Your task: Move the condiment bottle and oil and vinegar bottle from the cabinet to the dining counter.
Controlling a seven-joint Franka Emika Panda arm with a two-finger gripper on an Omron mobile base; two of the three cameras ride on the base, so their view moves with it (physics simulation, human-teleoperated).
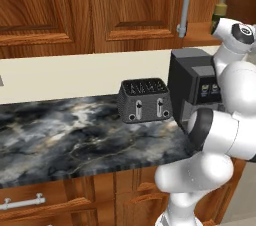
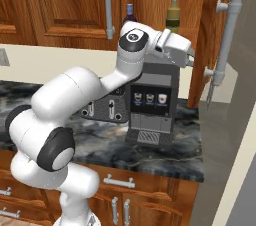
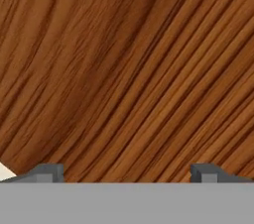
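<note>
Reddish wood is running across the whole wall, and the cabinet is standing open at its right end, its door swung out toward the room with a long grey bar handle on it. Both bottles are still sitting upright on the shelf inside: the small dark condiment bottle with its blue cap, and the taller olive-yellow oil and vinegar bottle to its right, apart from it. So nothing is being carried yet, and by my reckoning the whole job is still ahead, both trips to the dining counter included. The claw is hanging just below shelf level above the coffee machine, nearer the taller bottle, its fingers spread wide and holding nothing; from the hand it is facing plain wood grain. Down on the marble bench a toaster is sitting beside the machine. As for writing, I am making out nothing legible on either bottle.
</note>
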